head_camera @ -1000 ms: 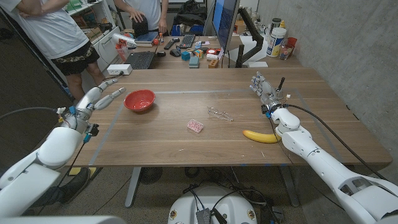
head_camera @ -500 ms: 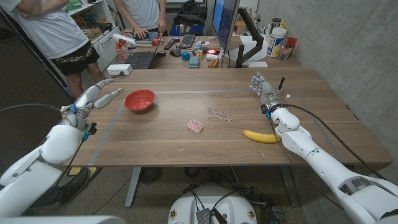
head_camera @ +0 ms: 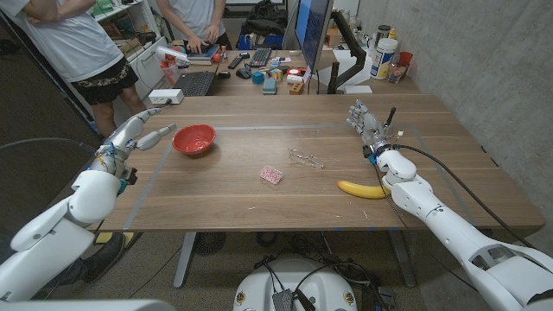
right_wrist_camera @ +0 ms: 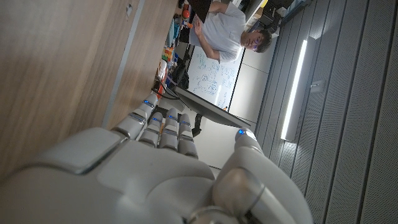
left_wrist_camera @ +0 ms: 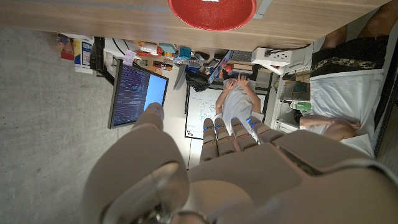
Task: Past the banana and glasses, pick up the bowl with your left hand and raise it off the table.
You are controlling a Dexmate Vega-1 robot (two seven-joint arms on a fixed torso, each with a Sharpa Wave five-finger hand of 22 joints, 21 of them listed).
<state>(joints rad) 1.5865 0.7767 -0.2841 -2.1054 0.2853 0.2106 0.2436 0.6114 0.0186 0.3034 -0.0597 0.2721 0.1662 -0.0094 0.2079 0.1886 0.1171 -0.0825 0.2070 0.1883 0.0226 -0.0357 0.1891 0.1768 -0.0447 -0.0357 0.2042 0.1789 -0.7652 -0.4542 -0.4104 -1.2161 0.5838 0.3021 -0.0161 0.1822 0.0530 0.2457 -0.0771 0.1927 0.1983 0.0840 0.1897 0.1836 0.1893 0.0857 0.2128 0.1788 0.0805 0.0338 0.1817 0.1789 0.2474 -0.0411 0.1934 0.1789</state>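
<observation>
A red bowl [head_camera: 193, 139] sits on the wooden table [head_camera: 225, 194] at the far left; the left wrist view shows the bowl [left_wrist_camera: 212, 10] beyond the fingers. My left hand [head_camera: 141, 131] is just left of the bowl, fingers spread and extended toward it, apart from it, holding nothing. A yellow banana [head_camera: 361, 188] lies at the right front, and wire glasses [head_camera: 306, 158] lie near the middle. My right hand [head_camera: 366, 123] stands at the right side of the table, beyond the banana, fingers apart and empty.
A small pink packet [head_camera: 271, 175] lies between glasses and front edge. Behind the table a desk holds a keyboard [head_camera: 195, 83], monitor [head_camera: 311, 34] and clutter. Two people [head_camera: 78, 43] stand at the back left, close to my left arm.
My left arm has shifted slightly rightward, with the hand still open beside the bowl. The right arm, bowl, banana and glasses have not moved.
</observation>
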